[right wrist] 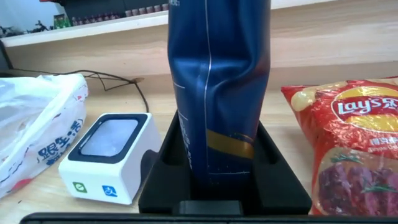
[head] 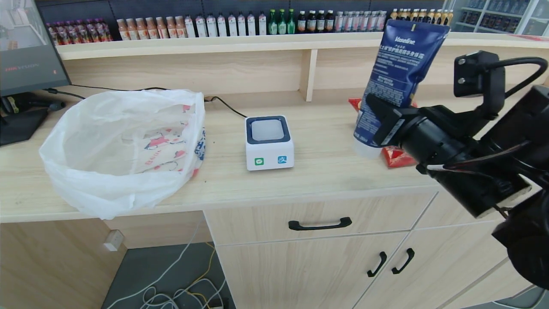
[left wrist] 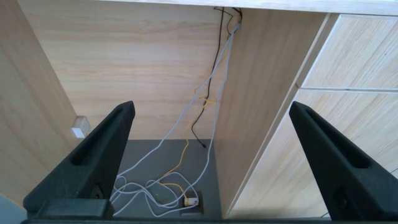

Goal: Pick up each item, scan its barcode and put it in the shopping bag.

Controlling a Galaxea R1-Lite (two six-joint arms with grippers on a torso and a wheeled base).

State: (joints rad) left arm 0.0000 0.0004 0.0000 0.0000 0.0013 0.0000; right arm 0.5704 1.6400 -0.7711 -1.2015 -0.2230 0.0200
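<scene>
My right gripper [head: 377, 122] is shut on a dark blue lotion tube [head: 399, 73], held upright above the counter's right side, cap end down. The tube [right wrist: 221, 93] stands squeezed between the black fingers [right wrist: 171, 155]. A white barcode scanner [head: 269, 142] with a dark-framed window sits mid-counter, left of the tube; it shows too as the scanner [right wrist: 109, 158]. A white plastic shopping bag [head: 124, 146] lies open at the counter's left. A red chip bag [right wrist: 354, 143] rests on the counter beside the tube. My left gripper [left wrist: 214, 168] hangs open below the counter, facing cables on the floor.
A wooden shelf [head: 257, 43] with a row of bottles runs along the back. A monitor [head: 28, 47] stands at the far left. A black cable [head: 223, 105] runs to the scanner. Drawers and cabinet doors [head: 319, 224] lie below the counter edge.
</scene>
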